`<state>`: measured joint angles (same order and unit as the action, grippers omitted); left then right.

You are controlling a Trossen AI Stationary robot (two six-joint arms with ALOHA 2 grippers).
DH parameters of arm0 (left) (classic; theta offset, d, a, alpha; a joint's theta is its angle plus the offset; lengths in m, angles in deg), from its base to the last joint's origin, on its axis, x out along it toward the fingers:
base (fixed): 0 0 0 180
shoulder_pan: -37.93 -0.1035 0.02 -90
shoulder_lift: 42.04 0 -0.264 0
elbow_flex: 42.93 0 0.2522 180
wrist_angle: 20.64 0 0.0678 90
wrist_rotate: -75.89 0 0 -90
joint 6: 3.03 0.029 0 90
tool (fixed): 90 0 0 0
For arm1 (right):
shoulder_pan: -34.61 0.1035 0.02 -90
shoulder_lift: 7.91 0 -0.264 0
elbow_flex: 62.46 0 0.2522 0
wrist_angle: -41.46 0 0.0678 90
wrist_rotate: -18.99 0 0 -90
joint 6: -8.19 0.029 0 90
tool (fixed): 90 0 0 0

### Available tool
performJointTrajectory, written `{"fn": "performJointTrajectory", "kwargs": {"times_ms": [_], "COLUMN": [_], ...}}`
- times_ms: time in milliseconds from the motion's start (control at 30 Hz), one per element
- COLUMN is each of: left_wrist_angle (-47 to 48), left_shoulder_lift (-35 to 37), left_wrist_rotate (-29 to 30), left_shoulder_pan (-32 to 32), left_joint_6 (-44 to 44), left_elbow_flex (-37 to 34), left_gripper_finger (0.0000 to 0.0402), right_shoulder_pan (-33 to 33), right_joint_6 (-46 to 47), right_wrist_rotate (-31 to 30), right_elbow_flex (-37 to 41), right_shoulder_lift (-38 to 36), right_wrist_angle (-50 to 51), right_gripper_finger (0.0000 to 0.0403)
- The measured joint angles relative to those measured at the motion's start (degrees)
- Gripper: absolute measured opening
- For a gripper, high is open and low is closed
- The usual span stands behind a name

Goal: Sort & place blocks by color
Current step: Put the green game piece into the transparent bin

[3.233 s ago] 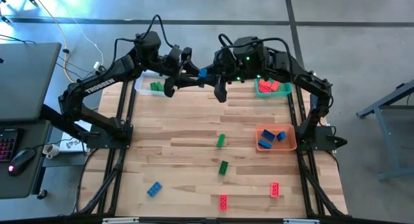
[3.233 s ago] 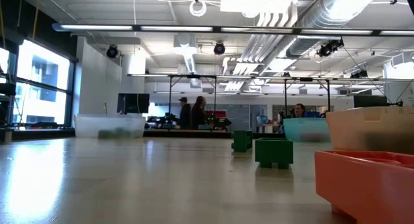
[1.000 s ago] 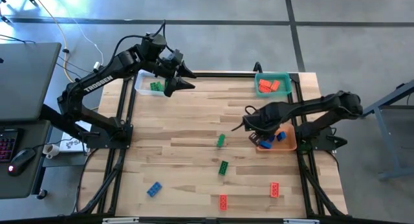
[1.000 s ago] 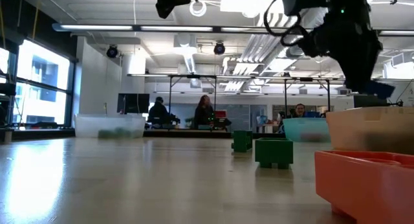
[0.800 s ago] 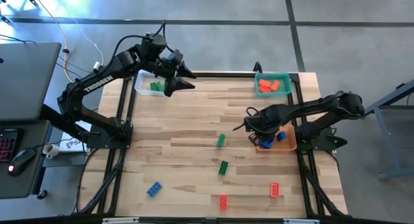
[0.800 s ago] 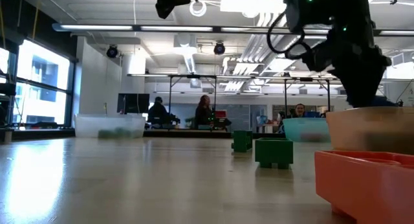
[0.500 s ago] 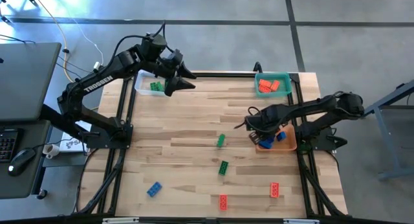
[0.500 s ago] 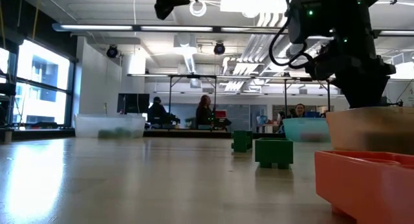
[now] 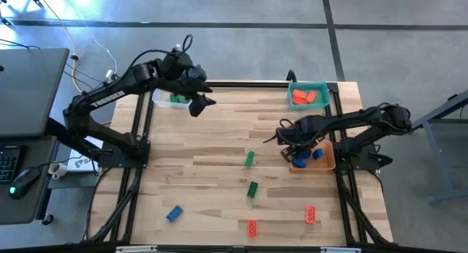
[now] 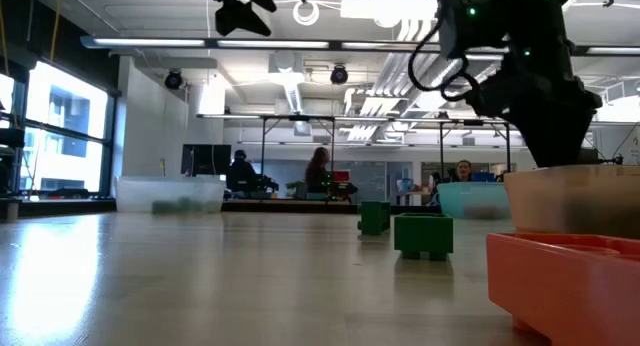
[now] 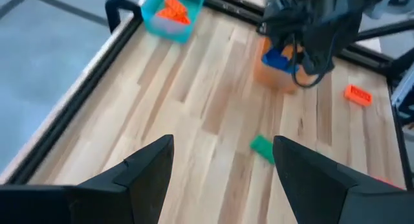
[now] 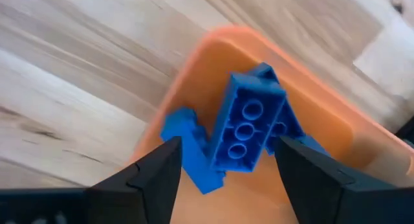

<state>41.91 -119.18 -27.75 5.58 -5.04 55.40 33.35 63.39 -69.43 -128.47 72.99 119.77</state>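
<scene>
Wood table (image 9: 219, 143) fills my high view. Near edge: two red blocks (image 9: 252, 227), one blue (image 9: 173, 213); mid-table, two green (image 9: 252, 189). At the right edge my right gripper (image 9: 298, 156) hangs spread wide over the orange tray (image 9: 330, 164); its wrist view shows blue blocks (image 12: 249, 130) piled inside, none gripped. Far edge: teal tray (image 9: 307, 86), clear tray (image 9: 162, 98), left gripper (image 9: 199, 103) wide, empty.
</scene>
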Motion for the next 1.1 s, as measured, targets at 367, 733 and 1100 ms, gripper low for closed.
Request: {"fn": "performJointTrajectory", "kwargs": {"times_ms": [367, 733, 1100], "left_wrist_angle": [10.70, 16.12, 16.53], "left_shoulder_lift": [1.22, 1.24, 1.22], "left_wrist_rotate": [16.33, 17.34, 18.63], "left_shoulder_pan": [4.08, 8.27, 11.94], "left_joint_6": [-10.76, -21.95, -26.89], "left_elbow_flex": [0.00, -2.16, -5.06], "left_gripper_finger": [0.0252, 0.0252, 0.0252], "right_shoulder_pan": [-0.35, -0.66, -0.66], "right_joint_6": [-12.82, -44.20, -74.66], "right_wrist_rotate": [-7.79, -2.68, 4.43], "right_elbow_flex": [-12.44, -17.23, -17.23], "right_shoulder_lift": [0.00, 0.00, 2.07], "right_wrist_angle": [-3.39, -17.80, -24.92], "right_gripper_finger": [0.0234, 0.0234, 0.0234]}}
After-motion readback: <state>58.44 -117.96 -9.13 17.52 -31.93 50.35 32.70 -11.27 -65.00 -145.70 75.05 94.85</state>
